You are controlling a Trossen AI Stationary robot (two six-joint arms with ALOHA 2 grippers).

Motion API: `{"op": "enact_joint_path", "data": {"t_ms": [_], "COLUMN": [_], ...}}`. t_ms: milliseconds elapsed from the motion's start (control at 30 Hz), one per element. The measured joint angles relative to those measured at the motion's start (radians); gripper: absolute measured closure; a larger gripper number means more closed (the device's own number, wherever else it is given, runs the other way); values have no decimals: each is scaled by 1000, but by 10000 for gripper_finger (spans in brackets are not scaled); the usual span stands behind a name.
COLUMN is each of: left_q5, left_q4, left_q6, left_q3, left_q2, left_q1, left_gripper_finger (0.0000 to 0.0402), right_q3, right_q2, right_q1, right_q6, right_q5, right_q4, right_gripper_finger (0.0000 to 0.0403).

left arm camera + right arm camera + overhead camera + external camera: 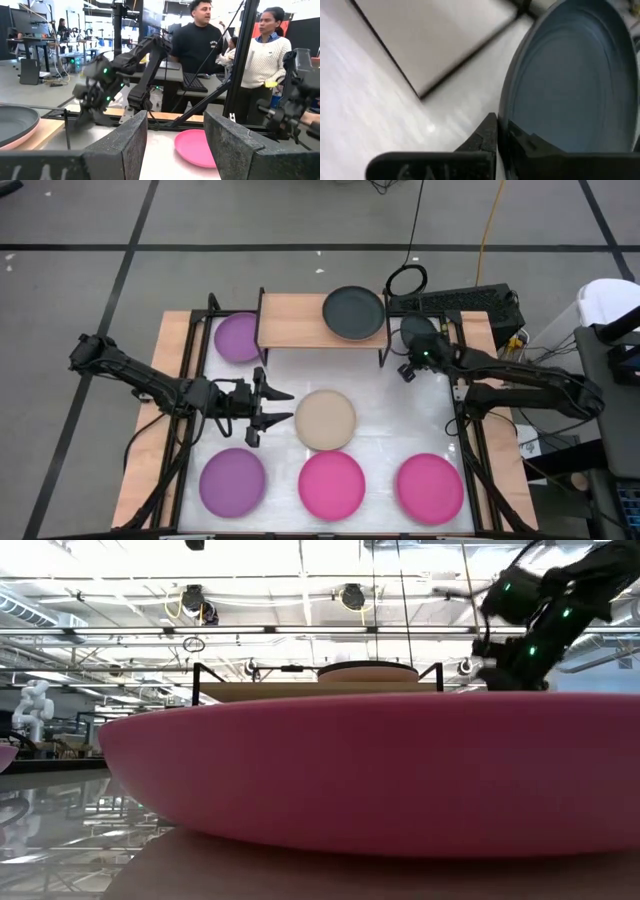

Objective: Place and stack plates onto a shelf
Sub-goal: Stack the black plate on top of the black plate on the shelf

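Observation:
The shelf (300, 320) stands at the table's far side. On it lies a black plate (353, 313), stacked on a beige one (22, 137). A second black plate (418, 330) sits just off the shelf's right end, with my right gripper (410, 360) shut on it. My left gripper (280, 407) hovers open and level at the table's left middle, pointing at a beige plate (326, 420) without touching it. A purple plate (238, 337) lies by the shelf's left end. One purple plate (232, 482) and two pink plates (332, 484) (430, 488) lie along the near edge. My right gripper pinches the near rim (506, 131) of the second black plate between its two fingers. One finger (532, 145) lies on the hollow upper face and the other (485, 137) on the outside. The fingers slant down at it, and the plate reaches away beyond them.
The shelf's black legs (465, 65) stand close beside the held plate. A keyboard (455, 302) and cables lie behind the table's far right corner. Two people (235, 50) stand beyond the table's right side. In the low view a pink plate (380, 770) fills the foreground.

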Motion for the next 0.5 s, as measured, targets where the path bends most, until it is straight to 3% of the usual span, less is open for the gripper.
{"op": "enact_joint_path", "data": {"t_ms": [267, 500], "left_q5": [0, 0], "left_q4": [-1, -44], "left_q6": [56, 33], "left_q3": [0, 0], "left_q2": [0, 0], "left_q1": [2, 3], "left_gripper_finger": [201, 201], "right_q3": [0, 3], "right_q2": [-228, -289], "right_q1": [0, 0], "right_q6": [7, -20], "right_q5": [24, 7], "right_q4": [105, 319], "right_gripper_finger": [401, 402]}}
